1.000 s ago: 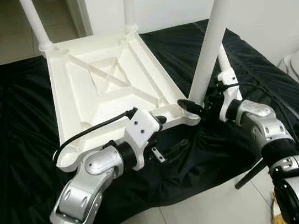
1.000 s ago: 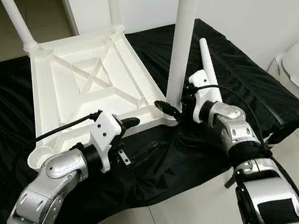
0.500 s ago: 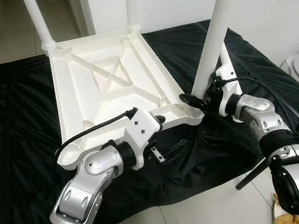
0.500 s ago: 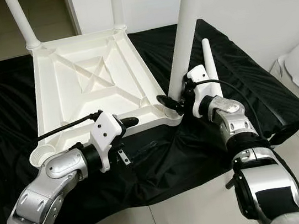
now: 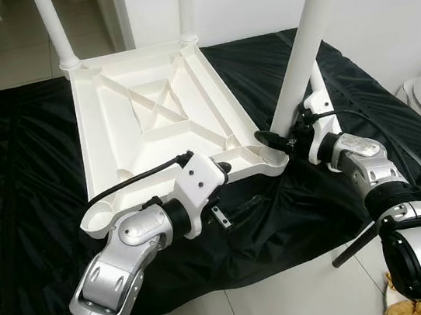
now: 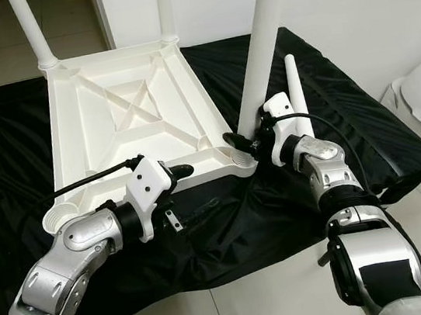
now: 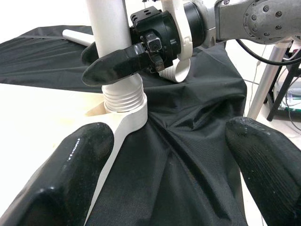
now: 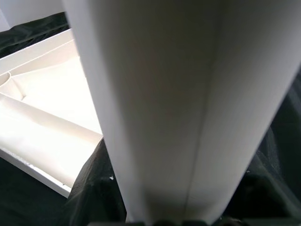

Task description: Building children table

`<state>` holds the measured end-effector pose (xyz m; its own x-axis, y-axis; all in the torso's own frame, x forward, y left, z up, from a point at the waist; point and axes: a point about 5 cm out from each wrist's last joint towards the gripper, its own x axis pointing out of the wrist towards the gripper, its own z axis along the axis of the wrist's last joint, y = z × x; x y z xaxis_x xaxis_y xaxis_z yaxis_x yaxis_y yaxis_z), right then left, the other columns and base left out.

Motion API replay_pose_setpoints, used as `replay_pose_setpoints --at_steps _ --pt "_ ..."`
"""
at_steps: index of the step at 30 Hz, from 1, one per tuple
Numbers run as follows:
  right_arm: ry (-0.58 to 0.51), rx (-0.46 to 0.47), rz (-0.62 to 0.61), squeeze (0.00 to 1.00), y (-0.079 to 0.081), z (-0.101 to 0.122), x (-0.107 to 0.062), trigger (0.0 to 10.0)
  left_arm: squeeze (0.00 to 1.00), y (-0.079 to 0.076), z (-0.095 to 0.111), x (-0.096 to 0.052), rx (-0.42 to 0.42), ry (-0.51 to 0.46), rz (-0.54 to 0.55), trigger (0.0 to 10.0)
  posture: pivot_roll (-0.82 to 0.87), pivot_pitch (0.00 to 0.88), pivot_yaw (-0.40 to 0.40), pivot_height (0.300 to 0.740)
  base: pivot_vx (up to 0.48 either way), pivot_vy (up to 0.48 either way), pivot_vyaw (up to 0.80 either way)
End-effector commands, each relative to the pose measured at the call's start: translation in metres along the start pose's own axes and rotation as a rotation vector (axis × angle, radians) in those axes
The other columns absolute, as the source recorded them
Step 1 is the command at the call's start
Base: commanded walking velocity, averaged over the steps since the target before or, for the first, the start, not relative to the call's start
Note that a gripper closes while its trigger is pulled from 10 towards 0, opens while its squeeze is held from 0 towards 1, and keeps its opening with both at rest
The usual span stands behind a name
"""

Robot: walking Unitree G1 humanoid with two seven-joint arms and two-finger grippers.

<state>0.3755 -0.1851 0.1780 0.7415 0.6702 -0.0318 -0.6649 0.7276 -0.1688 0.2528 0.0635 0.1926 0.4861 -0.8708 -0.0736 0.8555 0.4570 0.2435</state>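
- Right gripper (image 7: 123, 63): black fingers clamped around the base of a tall white plastic table leg (image 5: 302, 57), just above its ribbed threaded collar.
- Leg seated upright in the near right corner socket of the upturned white ribbed plastic tabletop (image 5: 150, 115).
- Compared with a second ago: leg's lean and position nearly unchanged, base already at the socket then. Judged as the leg being threaded in; tightening probably not finished.
- Left gripper (image 7: 164, 165): black fingers spread wide, holding nothing, hovering near the same corner, over the cloth.
- Two more white legs standing at the far corners; near left socket (image 5: 95, 219) open and unfilled.
- Spare white tapered leg (image 6: 295, 91) lying on the black cloth (image 5: 24, 168) beside the right arm, likely meant for that last socket.
- Black cloth spread beneath the whole tabletop.
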Motion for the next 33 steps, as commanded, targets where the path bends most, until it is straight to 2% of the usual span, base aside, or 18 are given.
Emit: replay_pose_setpoints --at_steps 1,4,5,10,20,22,28,30,33 --pt "0.058 0.031 -0.025 0.00 -0.001 -0.010 -0.002 10.0 0.00 0.001 0.000 -0.001 0.001 0.007 0.031 10.0 -0.03 0.086 -0.011 0.740 0.000 0.000 0.00" --pt "0.069 0.032 -0.057 0.00 -0.002 -0.012 -0.003 10.0 0.00 0.001 0.000 -0.001 0.003 0.007 0.030 10.0 -0.04 0.087 -0.009 0.740 0.000 0.000 0.00" --pt "0.077 0.041 -0.107 0.00 -0.005 -0.013 -0.003 10.0 0.00 0.001 0.000 -0.001 0.003 0.007 0.028 10.0 -0.04 0.087 -0.008 0.740 0.000 0.000 0.00" --pt "0.076 0.039 -0.141 0.00 -0.005 -0.013 -0.003 10.0 0.00 0.001 0.000 -0.001 0.005 0.007 0.028 10.0 -0.04 0.088 -0.008 0.740 0.000 0.000 0.00" --pt "0.001 0.043 -0.234 0.00 0.005 -0.010 0.001 10.0 0.00 0.003 0.000 -0.001 0.007 0.008 0.030 10.0 -0.04 0.088 -0.007 0.740 0.000 0.000 0.00" --pt "-0.023 0.048 -0.263 0.00 0.011 -0.010 0.003 10.0 0.00 0.002 0.000 -0.001 0.007 0.007 0.030 10.0 -0.04 0.087 -0.007 0.740 0.000 0.000 0.00" --pt "-0.035 0.065 -0.309 0.00 0.017 -0.011 0.006 10.0 0.00 0.002 0.000 -0.002 0.007 0.008 0.028 10.0 -0.04 0.088 -0.004 0.740 0.000 0.000 0.00" --pt "-0.034 0.096 -0.379 0.00 0.021 -0.014 0.008 10.0 0.00 0.002 0.001 -0.001 0.006 0.006 0.026 10.0 -0.04 0.091 -0.004 0.740 0.000 0.000 0.00" --pt "-0.034 0.110 -0.399 0.00 0.022 -0.014 0.009 10.0 0.00 0.002 0.001 -0.001 0.005 0.005 0.025 10.0 -0.04 0.091 -0.004 0.740 0.000 0.000 0.00"
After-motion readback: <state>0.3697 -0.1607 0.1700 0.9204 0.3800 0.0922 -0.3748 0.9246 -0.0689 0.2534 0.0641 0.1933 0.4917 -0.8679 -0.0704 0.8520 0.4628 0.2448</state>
